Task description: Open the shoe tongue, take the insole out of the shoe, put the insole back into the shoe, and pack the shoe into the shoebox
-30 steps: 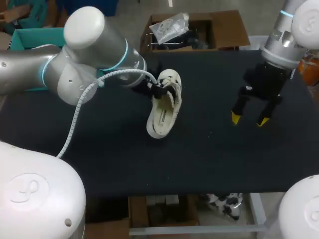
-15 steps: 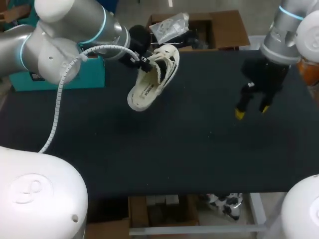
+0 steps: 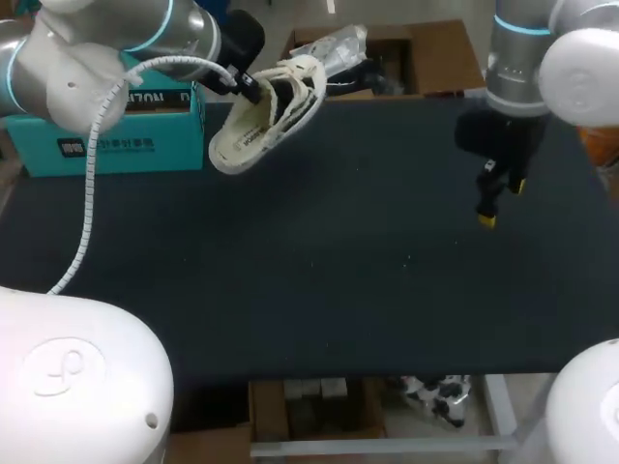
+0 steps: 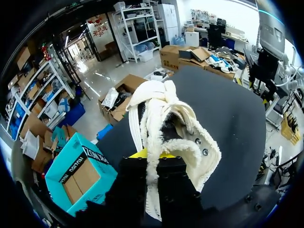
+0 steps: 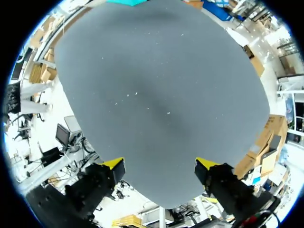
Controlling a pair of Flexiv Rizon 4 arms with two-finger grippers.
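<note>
One narrow pinch by the left tool (image 4: 153, 156), clamped on the shoe (image 3: 266, 116), held it aloft near the shoebox (image 3: 106, 135) and could slip, while the right tool (image 5: 159, 166) hung open.

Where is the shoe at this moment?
In the head view the shoe is held up in the left hand over the far-left part of the table, just right of the teal shoebox and not yet inside it.
</note>
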